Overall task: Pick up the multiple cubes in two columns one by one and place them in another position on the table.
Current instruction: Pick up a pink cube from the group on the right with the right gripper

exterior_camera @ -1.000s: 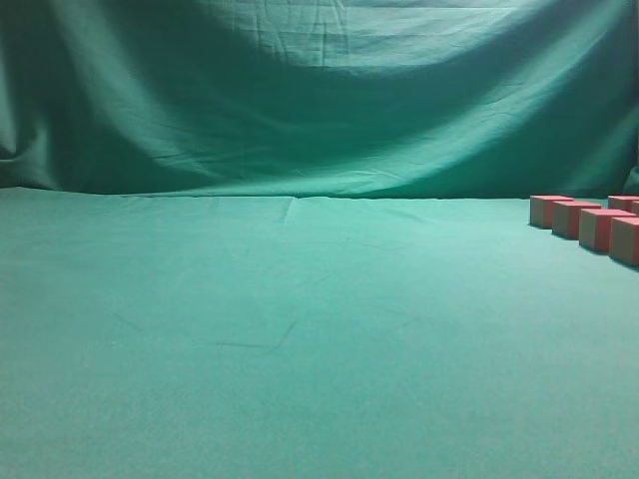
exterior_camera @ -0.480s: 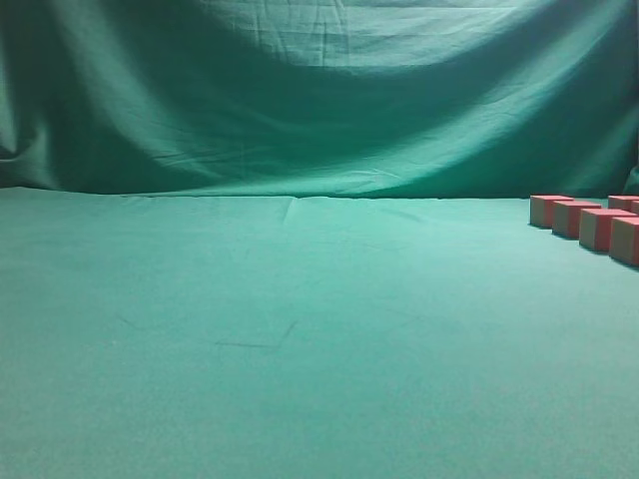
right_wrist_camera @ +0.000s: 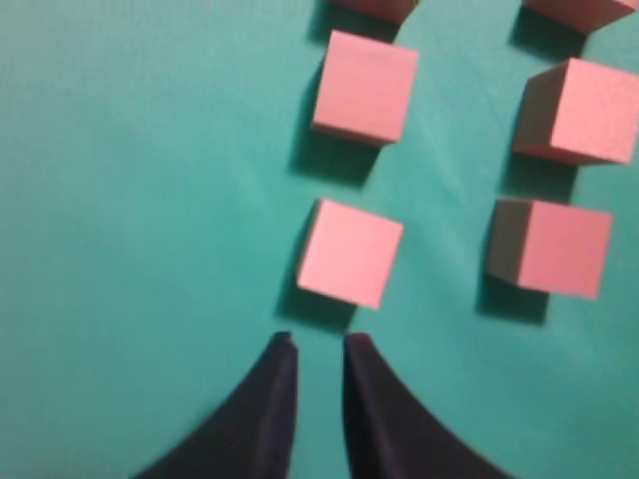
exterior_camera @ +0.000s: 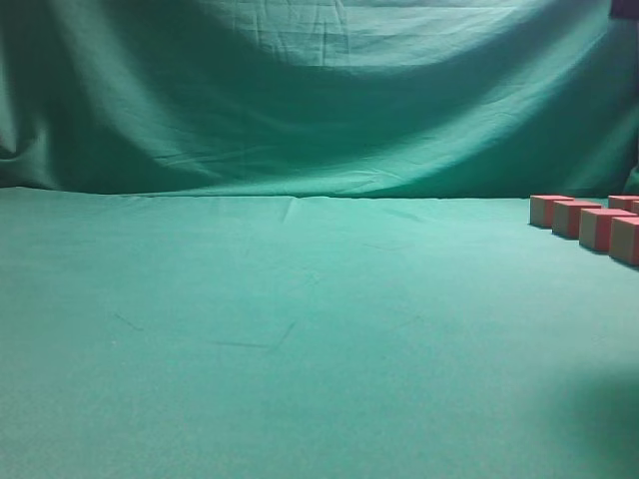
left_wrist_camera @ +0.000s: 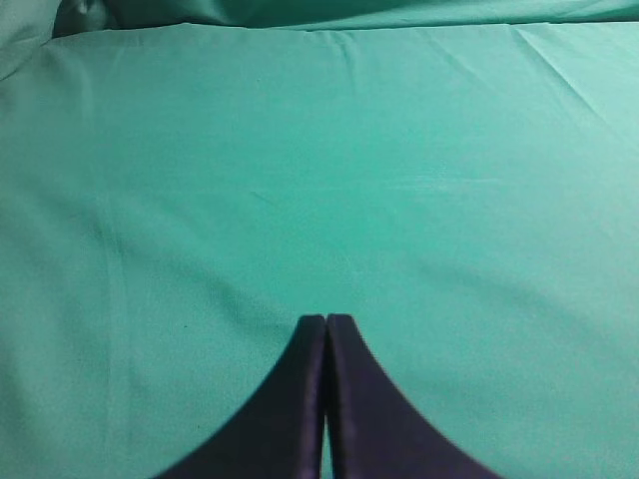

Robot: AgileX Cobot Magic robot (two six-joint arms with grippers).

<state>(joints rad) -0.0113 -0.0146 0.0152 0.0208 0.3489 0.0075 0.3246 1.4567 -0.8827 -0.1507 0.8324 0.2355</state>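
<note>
1. The cubes (right_wrist_camera: 349,251) lie in two columns on the table (exterior_camera: 300,329). In my right wrist view I count six: three in the left column, three in the right, the farthest pair cut off at the 12 o'clock edge. In the exterior view they sit at the far 3 o'clock edge (exterior_camera: 594,225), partly cropped.

2. Progress, as I judge it: the columns look intact and evenly spaced. I see no cube anywhere else on the cloth, so I read the task as at its start, with every cube left to move.

3. The right gripper (right_wrist_camera: 318,349) hangs above the cloth at 6 o'clock of the nearest left-column cube (right_wrist_camera: 349,251), just short of it. Its jaws stand slightly parted, with bare cloth in the gap; it grasps nothing. The gap looks narrower than the cube, so I expect it must widen before any pick.

4. The left gripper (left_wrist_camera: 325,324) is clenched, jaws pressed together over bare cloth, holding nothing. No cube appears in its view.

5. Change against the earlier exterior frames: the cubes have not shifted. A dark shadow (exterior_camera: 604,429) now lies at 5 o'clock on the cloth, and a small dark shape (exterior_camera: 624,8) has entered at the 1 o'clock corner. I take both as the right arm coming over, though the arm itself is not clearly shown.
</note>
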